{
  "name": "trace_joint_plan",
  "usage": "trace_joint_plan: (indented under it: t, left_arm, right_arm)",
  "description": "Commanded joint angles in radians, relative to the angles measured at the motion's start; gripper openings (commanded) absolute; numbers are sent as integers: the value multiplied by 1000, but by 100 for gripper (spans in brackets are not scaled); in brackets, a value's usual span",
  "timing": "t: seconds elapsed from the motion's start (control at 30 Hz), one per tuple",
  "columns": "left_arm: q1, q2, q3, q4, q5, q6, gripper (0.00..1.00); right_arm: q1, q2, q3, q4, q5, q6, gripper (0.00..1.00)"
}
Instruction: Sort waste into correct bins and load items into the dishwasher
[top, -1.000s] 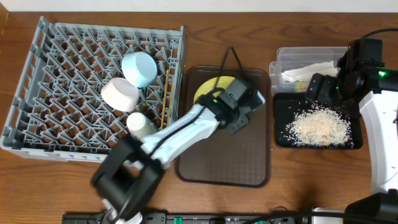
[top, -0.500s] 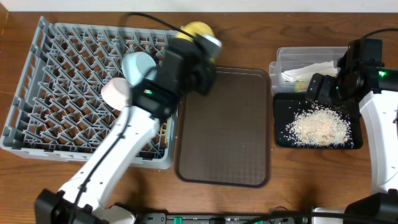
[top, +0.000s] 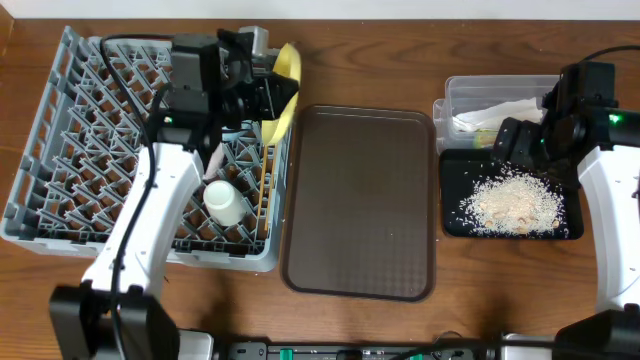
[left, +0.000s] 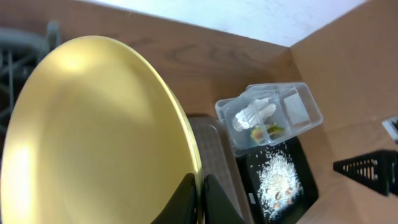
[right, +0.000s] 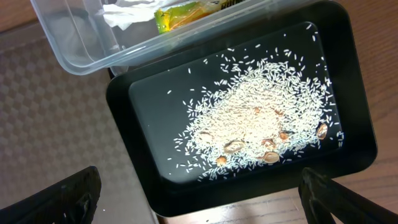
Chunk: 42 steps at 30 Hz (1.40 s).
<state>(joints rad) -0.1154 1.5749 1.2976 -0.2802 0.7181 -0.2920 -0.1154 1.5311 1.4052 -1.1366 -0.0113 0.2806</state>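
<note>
My left fingers are pinched on the rim of the round yellow plate, one finger on each face. The plate stands on edge. From overhead it shows as a thin yellow sliver at the far right corner of the large grey plastic dish rack, with its long line running roughly along the rack's right wall and leaning a little outward. I hold its upper rim, so the plate's bulk hangs down below my fingers.

That is what the next move depends on, I judge. The edge has to line up with a row of the upright pegs and come inward, off the wall, before it goes down. The thin wooden chopsticks lie just inside that same wall, nearer me, and the small white cup stands beside them, so the free pegs are at the far end. I cannot tell whether the plate's lower rim touches the rack yet.

My right fingers are spread wide and empty above the shallow black rectangular tray with the whitish rice scraps in it, well apart from the rack. So this placement falls to the left arm.
</note>
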Motion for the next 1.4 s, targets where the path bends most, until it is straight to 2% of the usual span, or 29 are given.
trace_joint_plan:
  t: [0.0,0.1,0.13,0.2,0.23,0.3,0.37,0.4,0.47,0.57,0.67,0.8,0.9,1.07,1.23,1.37]
  left_arm:
    - [36,51,0,6,68,-74,8]
    - [56,73,0,6,51,-72,9]
    - [65,77,0,6,35,-71,17]
    - [82,76,0,11,23,-69,53]
    - [90,75,0,13,23,-68,61]
    - [105,72,0,11,23,-58,72]
    - [117,66,0,-4,22,-31,76]
    - [125,54,0,-32,19,21,80]
    - [127,39,0,-75,-41,54,82]
    - [125,-3,0,-188,-234,144,82]
    - [126,-44,0,-310,-446,142,83]
    - [126,-84,0,-490,-618,142,83]
    - [126,-101,-2,-622,-660,142,83]
    - [125,-145,-35,-698,-648,142,83]
    - [125,-282,-139,-686,-648,142,83]
    - [124,-509,-303,-597,-615,199,84]
  right_arm:
    - [-5,-2,19,0,-5,-5,99]
    - [-5,-2,19,0,-5,-5,99]
    - [-5,-2,19,0,-5,-5,99]
    - [-5,-2,19,-1,-5,-5,99]
    - [-5,-2,19,0,-5,-5,99]
    - [-5,-2,19,2,-5,-5,99]
    - [-4,-2,19,10,-5,-5,99]
    - [0,-2,19,23,-10,-5,99]
    - [12,-2,19,47,-26,-9,99]
    - [45,-2,19,106,-27,-54,99]
    - [82,-2,19,175,-27,-98,99]
    - [140,5,19,279,-18,-159,99]
    - [158,7,19,295,4,-165,99]
    - [153,-1,13,199,4,-166,99]
    - [154,-82,-76,206,4,-166,99]
    - [154,-251,-243,312,4,-166,99]
